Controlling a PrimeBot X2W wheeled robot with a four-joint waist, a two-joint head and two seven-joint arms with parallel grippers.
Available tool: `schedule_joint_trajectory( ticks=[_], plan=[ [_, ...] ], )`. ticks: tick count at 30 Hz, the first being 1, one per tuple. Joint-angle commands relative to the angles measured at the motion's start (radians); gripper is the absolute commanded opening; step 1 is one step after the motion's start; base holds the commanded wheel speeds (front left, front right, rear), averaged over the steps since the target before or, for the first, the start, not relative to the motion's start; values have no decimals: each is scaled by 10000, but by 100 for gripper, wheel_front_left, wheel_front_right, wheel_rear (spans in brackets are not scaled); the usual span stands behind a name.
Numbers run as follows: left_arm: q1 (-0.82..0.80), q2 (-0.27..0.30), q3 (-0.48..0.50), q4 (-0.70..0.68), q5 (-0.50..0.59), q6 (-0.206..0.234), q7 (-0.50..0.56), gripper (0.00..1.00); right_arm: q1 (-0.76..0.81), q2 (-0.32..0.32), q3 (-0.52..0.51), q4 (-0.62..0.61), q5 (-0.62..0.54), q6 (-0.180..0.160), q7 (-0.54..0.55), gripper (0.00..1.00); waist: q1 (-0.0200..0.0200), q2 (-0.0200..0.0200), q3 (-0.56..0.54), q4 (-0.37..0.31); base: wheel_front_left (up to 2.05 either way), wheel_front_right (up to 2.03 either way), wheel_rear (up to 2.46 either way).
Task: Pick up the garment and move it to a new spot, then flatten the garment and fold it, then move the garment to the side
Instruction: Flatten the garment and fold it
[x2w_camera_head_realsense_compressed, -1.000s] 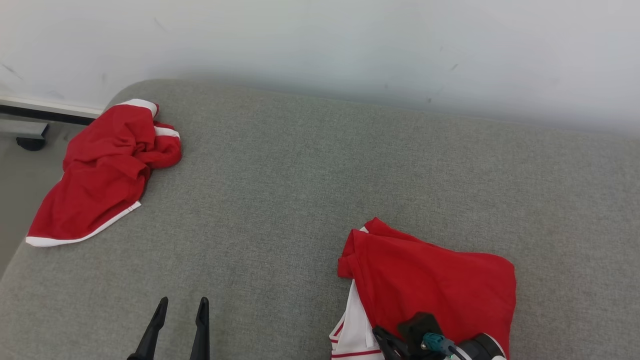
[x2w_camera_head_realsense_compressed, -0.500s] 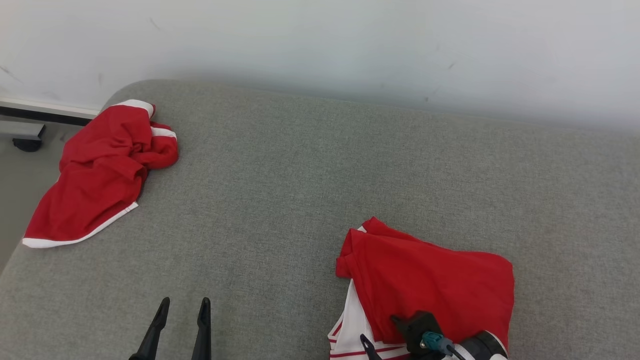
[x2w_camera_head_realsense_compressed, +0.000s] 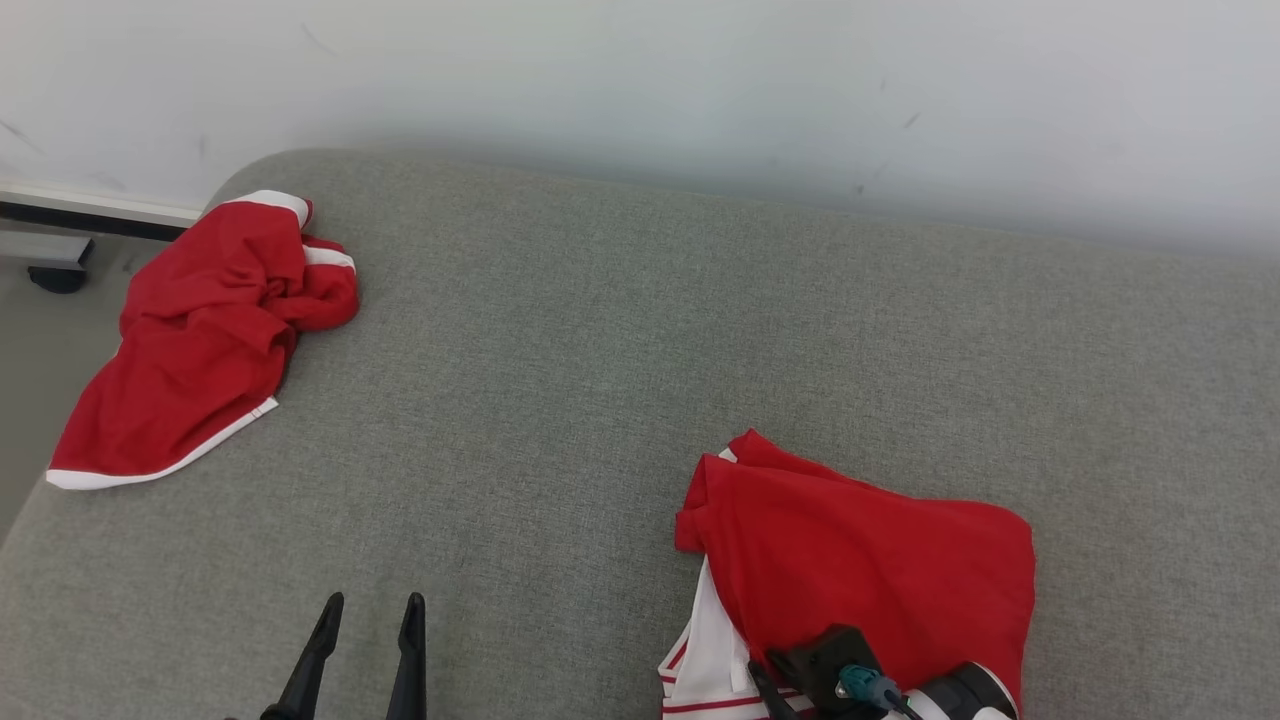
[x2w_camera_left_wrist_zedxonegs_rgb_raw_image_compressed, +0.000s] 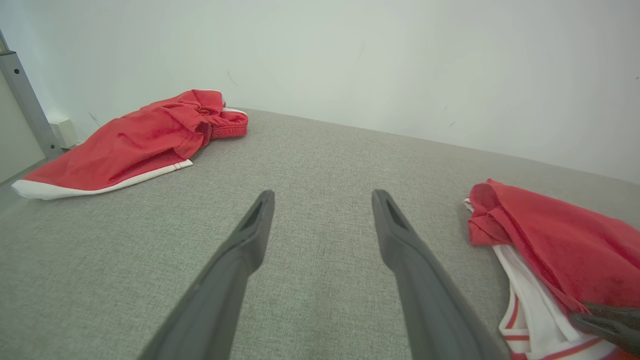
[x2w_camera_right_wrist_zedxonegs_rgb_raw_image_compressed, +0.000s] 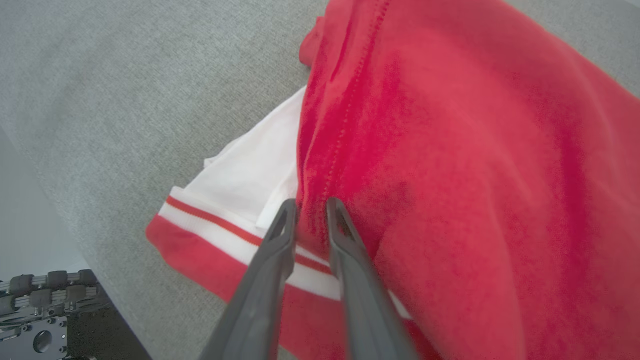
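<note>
At the far left corner of the grey cushioned surface, a crumpled red garment with white trim lies in a heap, its white hem hanging toward the surface's left edge. A pale wall runs behind it.

Nearer, at the lower left, the left gripper hovers over bare grey fabric. Its 2 dark fingers are spread wide with nothing between them, as the left wrist view makes plain.

Well to the right, near the front edge, lies the folded garment. A red layer sits on top, and a white panel with red stripes sticks out along its left side.

The right gripper sits at that garment's near left corner. In the right wrist view its 2 fingers stand a narrow gap apart, right where the red layer's stitched edge meets the white panel. Red cloth shows in the gap, but I cannot tell whether the fingers pinch it or only rest over it.
</note>
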Motion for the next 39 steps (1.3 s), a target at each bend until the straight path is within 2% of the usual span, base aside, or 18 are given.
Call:
schedule_joint_trajectory(
  ticks=[1,2,3,8,16,25,26,27,28,35,39],
  plan=[
    [-93,-9,11,24,-127,14,-26,100,-81,25,62,3,-5,-19,-23,18,0,-1,-2,12,0,0,0],
    [-82,-9,23,26,-126,14,-26,100,-76,25,96,-2,15,-19,-23,4,0,-1,-8,14,0,0,0],
    [-70,-9,36,26,-125,14,-26,100,-66,25,117,-15,32,-19,-11,0,0,-1,-12,15,0,0,0],
    [-59,-23,38,9,-130,14,-26,100,-110,25,262,-83,146,-19,-77,0,0,-1,-10,24,0,0,0],
    [10,-19,49,-19,-132,14,-26,100,0,24,1023,-419,1440,-19,163,0,0,-1,-26,-12,0,0,0],
    [-71,-40,10,-38,-117,14,-26,100,-416,26,1318,109,1913,-19,107,0,0,-1,79,13,0,0,0],
    [-80,-46,12,-36,-113,14,-26,100,-494,26,1345,196,1969,-19,77,17,0,-1,90,17,0,0,0],
    [-87,-51,14,-33,-109,14,-26,100,-528,26,1380,278,2113,-19,57,87,0,-1,93,20,0,0,0],
    [-89,-53,26,-35,-104,14,-26,100,-537,26,1384,335,2247,-19,19,100,0,-1,90,18,0,0,0],
    [142,-117,345,-51,-162,14,-26,100,-474,24,1359,-75,3629,-19,-717,100,0,-1,-362,-186,0,0,0],
    [440,-164,644,-84,-163,14,-26,100,74,12,497,-647,3909,-19,-1297,100,0,-1,-954,-494,0,0,0]
  ],
)
